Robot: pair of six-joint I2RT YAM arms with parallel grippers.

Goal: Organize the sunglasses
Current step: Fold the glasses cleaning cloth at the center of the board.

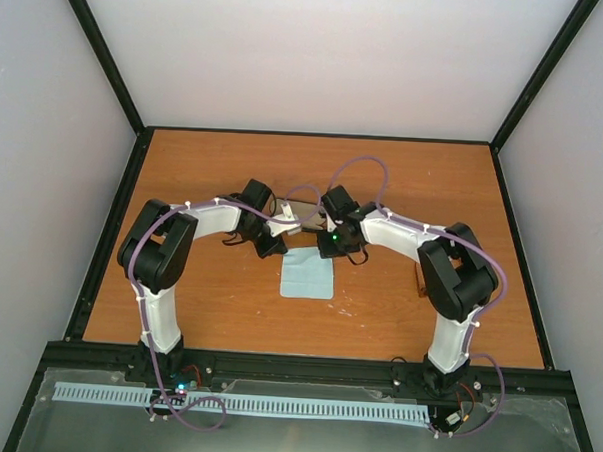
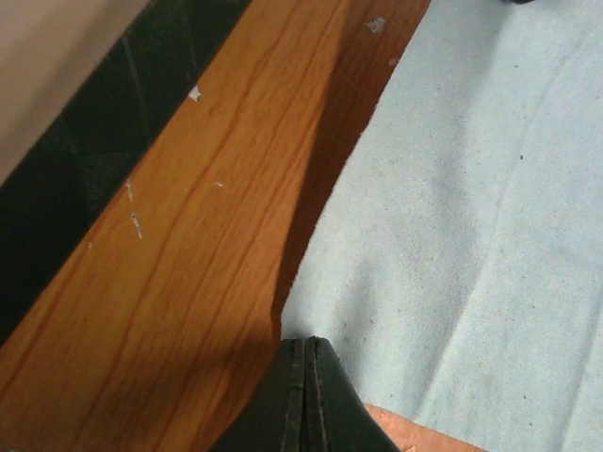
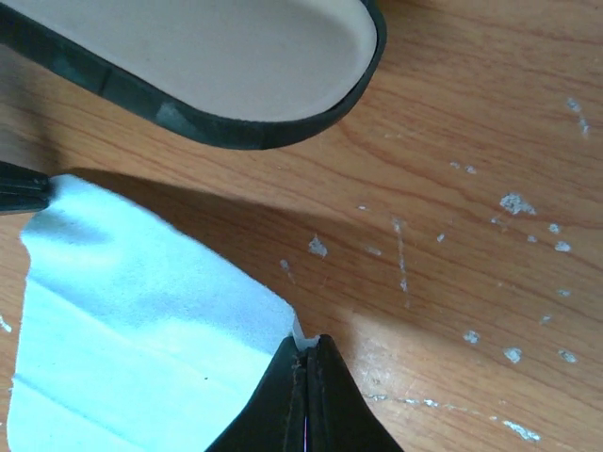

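A pale blue cloth lies flat between my two arms. My left gripper is shut at the cloth's far left corner, and the edge there lifts off the wood. In the right wrist view my right gripper is shut on the far right corner of the cloth, with a sliver of fabric pinched at the tips. The left fingertip shows at the opposite corner. Beside the right elbow a thin brown sliver may be the sunglasses; too little shows to tell.
A black oblong case with a cream lining lies open just beyond the cloth, partly hidden behind both wrists in the top view. The wooden table has a black frame along its edges and grey walls around it.
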